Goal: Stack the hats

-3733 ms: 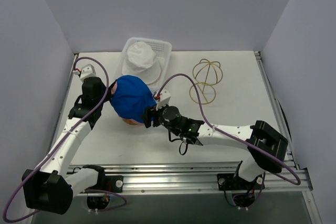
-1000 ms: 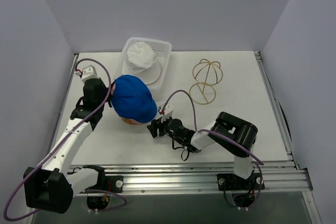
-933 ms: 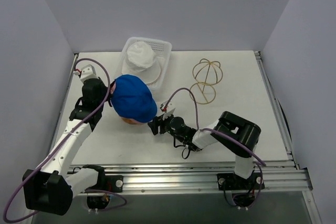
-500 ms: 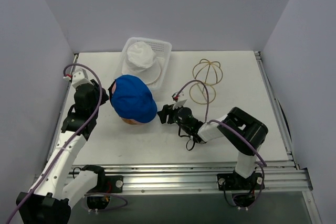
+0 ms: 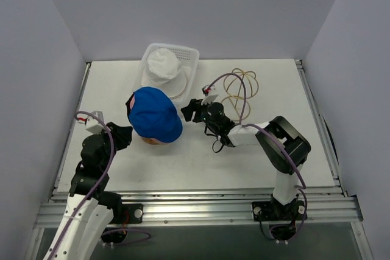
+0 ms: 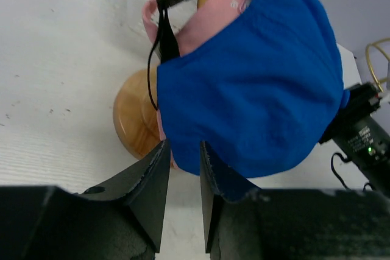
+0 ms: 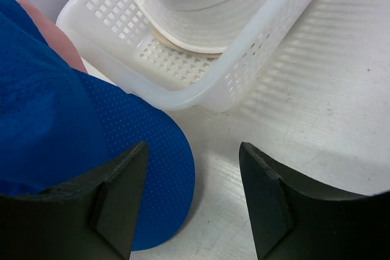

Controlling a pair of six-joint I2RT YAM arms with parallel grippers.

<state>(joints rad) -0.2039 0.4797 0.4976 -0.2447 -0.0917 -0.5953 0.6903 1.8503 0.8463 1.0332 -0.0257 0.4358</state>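
Okay, two hats are already nested: the blue cap [image 5: 154, 114] sits over the pink cap [image 6: 201, 25] on the wooden stand [image 6: 131, 120], mid-left on the tabletop [image 5: 292, 114]. Only a sliver of pink shows at the back, under the strap. The white hat [image 5: 164, 64] lies in the basket [image 7: 183, 92] at the far edge, just beyond the stack, so that looks like the one to fetch.

The right gripper [image 5: 187, 112] hovers low between the blue brim and the basket wall. Its fingers [image 7: 119, 190] are spread wide and carry nothing. The left gripper [image 5: 124, 132] sits on the near-left side of the stand. It is barely ajar, only a thin slit between its fingers [image 6: 152, 178], and empty too.

To do this well, I'd say the right arm should rise first and come over the basket wall, not through it. It should pinch the soft crown or the near brim, not the mesh underneath. A floppy hat will sag, so lift it straight up until the brim clears the rim, or the light basket may drag along.

Carry it over the blue crown, centre it, and lower it gently. A sideways nudge could twist the caps below or tip the stand. The left arm is best held clear, or set against the stand to steady it.
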